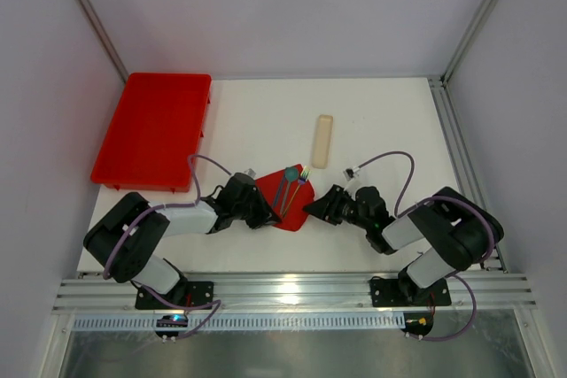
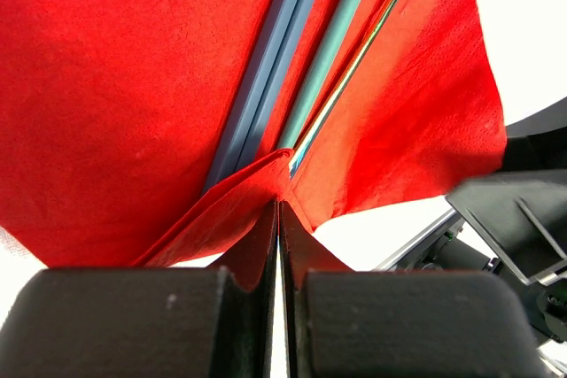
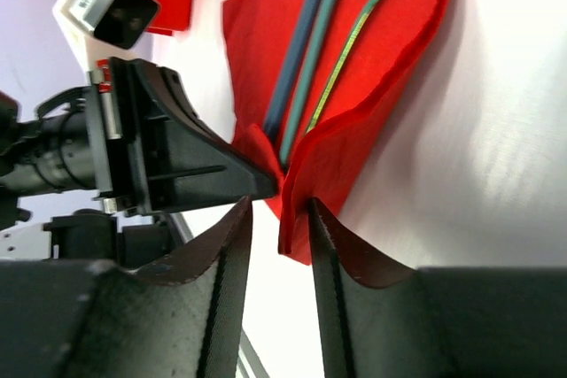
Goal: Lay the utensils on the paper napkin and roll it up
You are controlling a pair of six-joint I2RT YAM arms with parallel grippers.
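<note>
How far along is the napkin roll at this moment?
Done: the utensils lie on the paper napkin. In hand: the left gripper pinches a lifted fold of the napkin's edge; the right gripper straddles the edge beside it, jaws not closed. Left: the roll itself; most of the napkin lies flat and unrolled.

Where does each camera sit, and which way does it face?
Top external: above and behind the arms, facing down on the table; both arms show.
Left wrist: on the left arm, looking along the left gripper, shut on the paper napkin.
Right wrist: on the right arm, looking past the open right gripper at the paper napkin.
Wrist views share the paper napkin, the utensils, the opposite gripper.
</note>
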